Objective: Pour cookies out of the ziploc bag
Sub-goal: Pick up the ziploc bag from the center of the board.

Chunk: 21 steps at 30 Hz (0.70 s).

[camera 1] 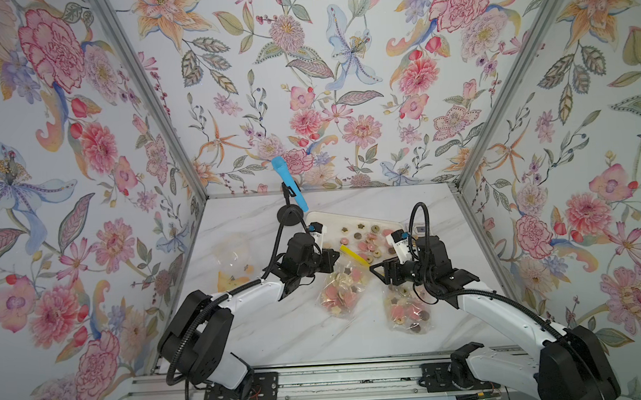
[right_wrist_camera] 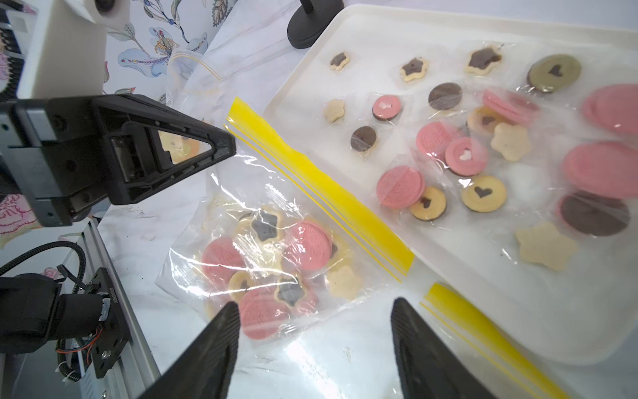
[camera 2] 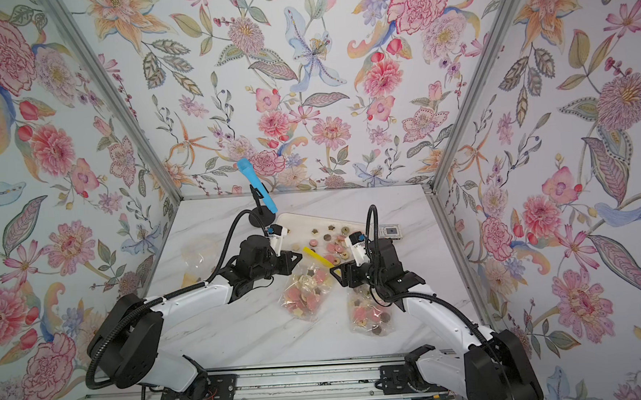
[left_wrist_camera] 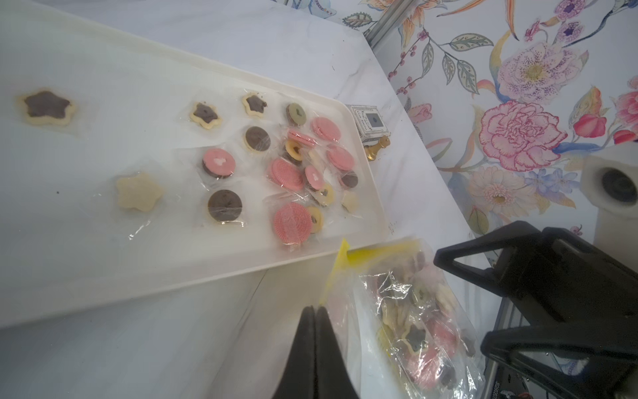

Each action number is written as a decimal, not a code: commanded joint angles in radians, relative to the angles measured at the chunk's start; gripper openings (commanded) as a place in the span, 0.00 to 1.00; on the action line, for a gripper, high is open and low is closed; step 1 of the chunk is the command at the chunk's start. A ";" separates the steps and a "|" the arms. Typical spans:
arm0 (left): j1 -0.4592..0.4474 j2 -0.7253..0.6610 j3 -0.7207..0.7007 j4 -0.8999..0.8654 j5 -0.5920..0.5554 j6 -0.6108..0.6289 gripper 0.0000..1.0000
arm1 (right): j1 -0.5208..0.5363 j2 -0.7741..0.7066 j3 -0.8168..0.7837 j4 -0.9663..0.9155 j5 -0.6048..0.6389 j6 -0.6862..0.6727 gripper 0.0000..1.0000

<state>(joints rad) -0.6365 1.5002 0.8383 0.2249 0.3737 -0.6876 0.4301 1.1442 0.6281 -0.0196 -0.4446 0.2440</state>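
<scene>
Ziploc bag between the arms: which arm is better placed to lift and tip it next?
Left. The left end effector is shut at the yellow zip strip of the ziploc bag, seemingly pinching it; the right end effector hangs open by the bag, gripping nothing.

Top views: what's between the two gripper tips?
The bag of cookies: its yellow zip strip spans the gap from the left gripper, shut on its edge, to the open right gripper. Shows in both top views and the right wrist view.

The ziploc bag [right_wrist_camera: 241, 207] is seen as glossy, crinkled clear plastic; the tray [right_wrist_camera: 552, 311] appears smooth, matt, probably plastic.
</scene>
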 commanded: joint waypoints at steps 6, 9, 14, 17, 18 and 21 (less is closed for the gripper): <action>-0.009 -0.138 0.065 -0.099 0.122 0.213 0.00 | -0.006 0.005 -0.032 0.175 -0.075 -0.139 0.68; -0.008 -0.172 0.062 -0.108 0.148 0.246 0.00 | -0.003 0.017 -0.040 0.214 -0.107 -0.166 0.68; -0.009 -0.201 0.069 -0.148 0.216 0.306 0.00 | 0.011 0.013 -0.041 0.241 -0.141 -0.217 0.67; -0.010 -0.210 0.083 -0.192 0.237 0.336 0.00 | 0.023 -0.003 -0.054 0.282 -0.148 -0.229 0.68; -0.009 -0.216 0.084 -0.201 0.239 0.346 0.00 | 0.025 -0.005 -0.057 0.290 -0.144 -0.232 0.68; -0.010 -0.242 0.081 -0.219 0.229 0.373 0.00 | 0.029 0.004 -0.048 0.299 -0.150 -0.244 0.68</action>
<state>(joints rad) -0.6365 1.3106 0.8845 0.0269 0.5716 -0.3744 0.4534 1.1557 0.5880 0.2264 -0.5701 0.0410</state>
